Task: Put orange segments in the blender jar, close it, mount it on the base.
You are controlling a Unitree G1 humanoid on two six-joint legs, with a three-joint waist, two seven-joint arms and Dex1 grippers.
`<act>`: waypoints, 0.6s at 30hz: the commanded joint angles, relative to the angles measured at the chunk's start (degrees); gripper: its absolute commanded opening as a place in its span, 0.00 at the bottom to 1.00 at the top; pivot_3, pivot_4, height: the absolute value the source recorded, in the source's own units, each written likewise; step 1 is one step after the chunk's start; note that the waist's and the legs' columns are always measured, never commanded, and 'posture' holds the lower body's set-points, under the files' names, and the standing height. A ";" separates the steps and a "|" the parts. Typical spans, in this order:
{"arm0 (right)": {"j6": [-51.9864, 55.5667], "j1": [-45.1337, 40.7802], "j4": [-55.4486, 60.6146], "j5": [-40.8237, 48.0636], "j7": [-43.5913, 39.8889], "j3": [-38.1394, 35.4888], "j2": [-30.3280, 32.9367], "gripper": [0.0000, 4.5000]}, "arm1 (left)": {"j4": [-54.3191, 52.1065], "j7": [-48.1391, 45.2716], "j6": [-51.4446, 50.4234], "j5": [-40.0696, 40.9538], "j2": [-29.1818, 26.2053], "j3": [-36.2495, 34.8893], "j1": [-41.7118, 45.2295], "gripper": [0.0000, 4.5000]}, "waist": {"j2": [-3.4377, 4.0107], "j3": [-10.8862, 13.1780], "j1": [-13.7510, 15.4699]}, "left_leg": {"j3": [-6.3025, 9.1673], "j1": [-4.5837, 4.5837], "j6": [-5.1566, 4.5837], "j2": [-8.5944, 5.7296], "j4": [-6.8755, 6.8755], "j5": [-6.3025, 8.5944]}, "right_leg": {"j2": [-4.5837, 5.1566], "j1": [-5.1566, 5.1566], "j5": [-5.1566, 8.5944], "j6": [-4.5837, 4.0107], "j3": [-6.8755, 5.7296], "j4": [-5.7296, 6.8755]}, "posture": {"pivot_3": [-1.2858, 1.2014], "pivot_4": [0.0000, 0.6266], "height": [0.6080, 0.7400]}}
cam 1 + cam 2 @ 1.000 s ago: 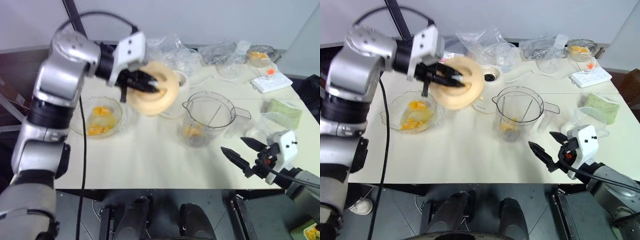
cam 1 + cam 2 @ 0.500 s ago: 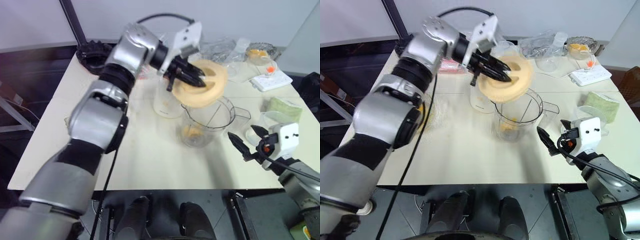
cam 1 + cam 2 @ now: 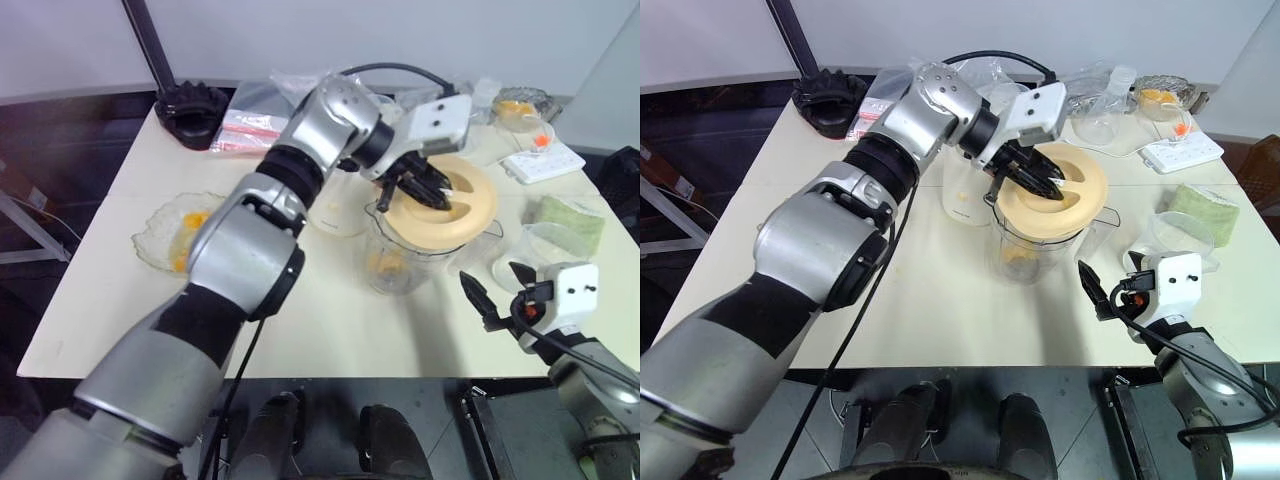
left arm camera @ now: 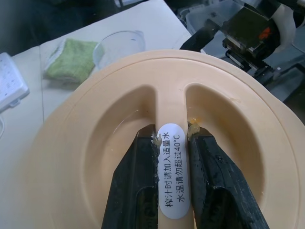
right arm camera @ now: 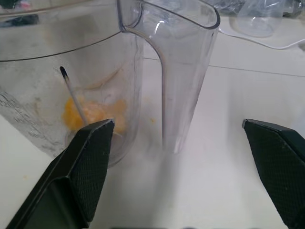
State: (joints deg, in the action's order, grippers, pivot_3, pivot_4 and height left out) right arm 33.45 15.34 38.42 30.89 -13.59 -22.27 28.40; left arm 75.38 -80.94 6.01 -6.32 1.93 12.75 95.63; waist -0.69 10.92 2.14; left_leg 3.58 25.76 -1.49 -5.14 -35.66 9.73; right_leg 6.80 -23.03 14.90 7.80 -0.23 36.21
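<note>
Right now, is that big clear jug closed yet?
Not fully. The left hand holds the lid tilted over the blender jar, not seated flat on the rim; orange segments lie inside.

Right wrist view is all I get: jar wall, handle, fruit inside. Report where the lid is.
Observer: The lid is over the blender jar mouth; I cannot tell if it is seated.
Operator: Name what holds it.
Observer: The left gripper is shut on the lid's centre ridge, one finger each side.
Operator: Locate the base.
Observer: The base stands just behind the jar, partly hidden by the left arm.
</note>
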 commanded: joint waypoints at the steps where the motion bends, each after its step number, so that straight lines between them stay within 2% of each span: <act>1: -1.33 0.31 2.82 -1.02 0.44 -0.69 -0.72 1.00 | -0.04 1.51 2.14 -2.87 0.59 1.25 -0.32 0.06 | 0.01 -0.01 -0.01 | 0.00 0.00 0.00 0.00 -0.01 0.00 | 0.00 0.01 0.00 0.00 0.00 0.00 | 0.52 0.24 1.00; 7: -1.66 0.39 2.45 -2.25 0.60 -0.95 -1.34 1.00 | 0.34 2.03 2.15 -5.24 0.16 1.73 -1.03 0.06 | 0.03 -0.02 0.02 | 0.01 -0.09 0.00 0.00 -0.05 0.00 | -0.01 0.12 -0.01 0.00 0.00 0.00 | 0.52 0.24 1.00; 18: -2.57 -3.13 -1.53 -6.44 1.25 0.18 -1.47 1.00 | 0.60 -2.56 -5.10 -2.57 1.03 -1.95 -3.20 0.06 | 0.04 -0.02 -0.03 | 0.01 -0.22 0.00 0.01 -0.04 0.01 | -0.01 0.23 -0.01 0.00 0.00 -0.01 | 0.52 0.24 1.00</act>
State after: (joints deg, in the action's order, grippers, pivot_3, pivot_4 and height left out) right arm 32.16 12.72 36.46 25.33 -12.65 -21.12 27.22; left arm 76.12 -83.15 1.66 -9.37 2.25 11.41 92.91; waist -0.65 10.90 2.11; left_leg 3.60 25.56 -1.49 -5.14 -35.70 9.74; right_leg 6.79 -22.82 14.90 7.80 -0.23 36.21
